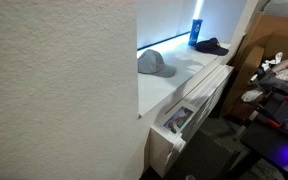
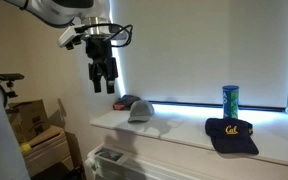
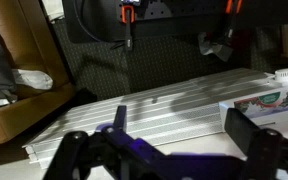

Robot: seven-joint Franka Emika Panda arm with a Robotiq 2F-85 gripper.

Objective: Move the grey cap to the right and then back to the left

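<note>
The grey cap (image 1: 156, 63) lies on the white window sill (image 1: 184, 72), and it also shows in an exterior view (image 2: 140, 111). My gripper (image 2: 104, 86) hangs in the air above the cap and off to its left, clear of it. In the wrist view the gripper (image 3: 182, 124) is open and empty, with both fingers spread over the ribbed white cover below the sill. The cap is out of the wrist view. In an exterior view the gripper shows at the top right edge.
A navy cap with yellow lettering (image 2: 232, 133) and an upright blue can (image 2: 230, 98) stand further along the sill; both show again at the far end (image 1: 212, 46) (image 1: 197, 32). A dark object (image 2: 123, 102) lies behind the grey cap. Cardboard boxes (image 2: 29, 122) stand below.
</note>
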